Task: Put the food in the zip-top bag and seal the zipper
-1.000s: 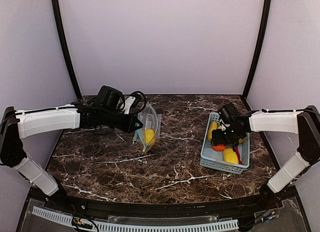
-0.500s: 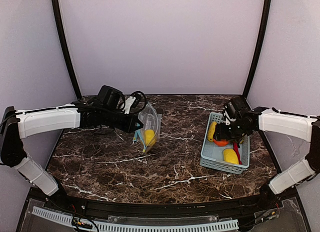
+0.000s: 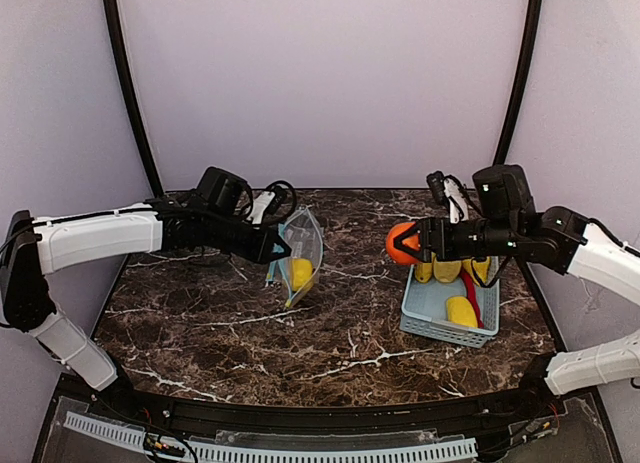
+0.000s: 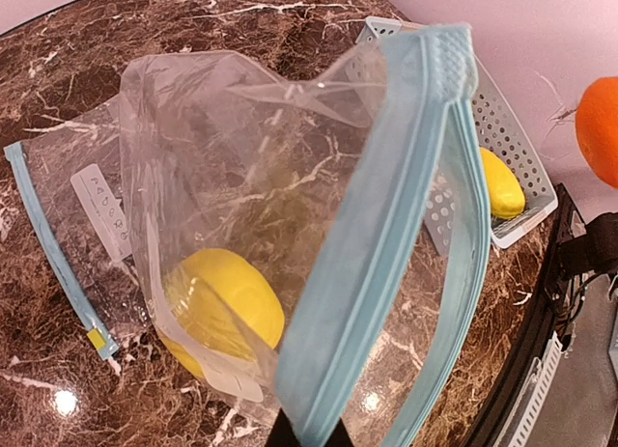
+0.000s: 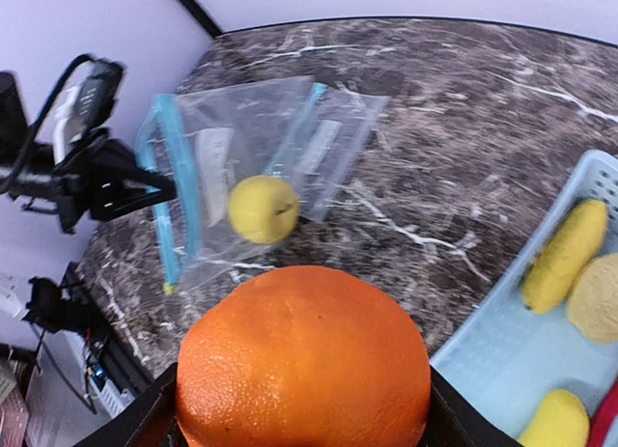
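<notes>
**Orange** point(image 3: 399, 243). One piece of the food, round and glossy. It is gripped between the fingers of the right gripper point(image 3: 412, 241), which are closed on its sides. It is held in the air, clear of the surface point(image 3: 220, 323), just to the left of the basket point(image 3: 425, 318). It fills the lower half of the right wrist view.

**Zip-top bag** point(image 3: 300, 248). Clear film with a pale blue zipper rim. It is held up by the left gripper point(image 3: 277, 248), whose fingers are pinched shut on the rim. The lower end sags to the surface. One yellow fruit point(image 4: 222, 307) lies at the bottom inside.

**Remaining food.** Several yellow pieces point(image 3: 461, 310) and a red chili point(image 3: 475, 305) lie in the basket, not yet bagged.

**Governing relation.**
- The bag lies to the left of the orange, well apart from it, with bare surface between.
- In the right wrist view the blue rim forms a loop along the bag's far edge, beside the left fingers. The bag's body stretches from there toward the orange.
- The left wrist camera sees the bag from the side, with the orange at the upper right, outside the rim.
- The opening therefore appears to face up and back toward the left arm, not toward the orange.
- The rim's long axis runs roughly upright.

**Handling note.**
- The right arm alone carries the piece.
- The orange probably has to travel left and come over the top of the rim.
- The mouth looks narrow, so catching the near lip is the likely fault.
</notes>
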Robot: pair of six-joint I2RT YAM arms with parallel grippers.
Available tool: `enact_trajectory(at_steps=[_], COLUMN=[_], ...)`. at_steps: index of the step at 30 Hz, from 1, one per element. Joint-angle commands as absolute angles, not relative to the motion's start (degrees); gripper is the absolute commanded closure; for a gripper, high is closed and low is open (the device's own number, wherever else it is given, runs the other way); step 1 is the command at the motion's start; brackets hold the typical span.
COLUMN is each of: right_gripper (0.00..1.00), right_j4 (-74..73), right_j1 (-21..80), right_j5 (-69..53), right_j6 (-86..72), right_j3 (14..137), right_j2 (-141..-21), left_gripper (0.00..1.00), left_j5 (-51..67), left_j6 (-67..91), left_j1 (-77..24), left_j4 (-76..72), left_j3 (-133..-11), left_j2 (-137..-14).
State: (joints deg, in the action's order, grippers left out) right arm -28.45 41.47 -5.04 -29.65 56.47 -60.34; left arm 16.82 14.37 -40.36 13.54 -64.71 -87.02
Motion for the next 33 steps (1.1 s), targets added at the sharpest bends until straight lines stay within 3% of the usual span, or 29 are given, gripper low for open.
enact_trajectory(at_steps=[1,8,17,25,33], right_gripper=[0.42,0.42,0.43,0.44,0.47], right_j4=[-18.73,-6.65,4.03,3.32,-6.27], right_j1=[48.36,56.07,58.0,57.91,57.84], right_j5=[-11.78,-12.98,-8.97,-0.91,10.33], right_j6=[-28.9,-28.42,-29.29,-28.8,-30.71], right_j3=[59.88,63.35,67.27,70.31,75.76], right_j2=[-62.58,-72.78,-84.23,-90.51,-97.4], left_gripper=[0.99,0.99,0.99,0.99,0.99], left_j5=[19.26,20.01,20.77,22.08,22.45], left_j6=[13.99,13.97,14.31,14.81,14.94], left_j1=[-40.34,-40.34,-40.25,-40.1,-39.82], left_j4=[15.53,15.82,16.13,16.13,16.12], left_j3=[-67.0,-67.23,-67.57,-67.74,-67.72], left_j2=[-87.27,-87.56,-88.21,-88.91,-89.44])
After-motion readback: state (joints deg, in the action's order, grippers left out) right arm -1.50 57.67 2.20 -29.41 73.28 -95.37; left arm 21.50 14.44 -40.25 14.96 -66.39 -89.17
